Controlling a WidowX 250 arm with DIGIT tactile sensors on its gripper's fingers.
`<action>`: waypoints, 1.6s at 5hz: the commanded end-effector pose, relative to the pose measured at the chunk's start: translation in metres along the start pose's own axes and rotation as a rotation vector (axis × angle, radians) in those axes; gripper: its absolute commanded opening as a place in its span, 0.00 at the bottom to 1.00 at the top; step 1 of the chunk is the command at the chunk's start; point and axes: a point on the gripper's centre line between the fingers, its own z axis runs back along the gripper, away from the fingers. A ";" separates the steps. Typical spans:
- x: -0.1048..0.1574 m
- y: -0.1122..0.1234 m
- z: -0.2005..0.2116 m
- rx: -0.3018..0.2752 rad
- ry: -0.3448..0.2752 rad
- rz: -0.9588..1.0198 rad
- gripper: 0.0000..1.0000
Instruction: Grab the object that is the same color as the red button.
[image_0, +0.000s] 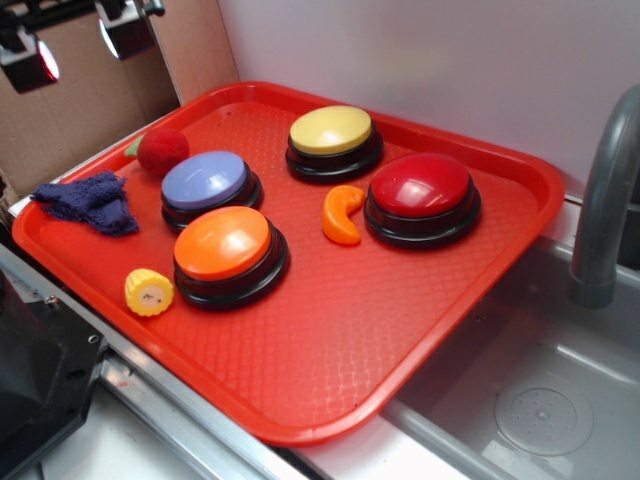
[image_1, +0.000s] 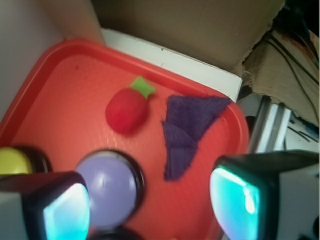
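Gripper (image_1: 150, 205) open above red fuzzy toy (image_1: 127, 110).

A red tray (image_0: 330, 400) with a textured floor carries everything. On it stand four dome buttons: yellow button (image_0: 331, 130), red button (image_0: 420, 185), lavender button (image_0: 205, 180) and orange button (image_0: 222, 243). Between the buttons lies an orange crescent toy (image_0: 342, 215). Near the left edge lie a fuzzy dark-red ball toy (image_0: 162, 150), a crumpled purple cloth (image_0: 92, 200) and a small yellow corn piece (image_0: 149, 292).

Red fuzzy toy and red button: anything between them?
Yes. In the exterior view, the purple button and yellow button sit between the red fuzzy toy and red button.
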 end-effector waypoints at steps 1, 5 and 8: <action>0.026 -0.003 -0.043 -0.030 -0.019 0.102 1.00; 0.040 -0.014 -0.093 0.000 -0.016 0.145 1.00; 0.043 -0.014 -0.111 -0.007 0.000 0.166 0.20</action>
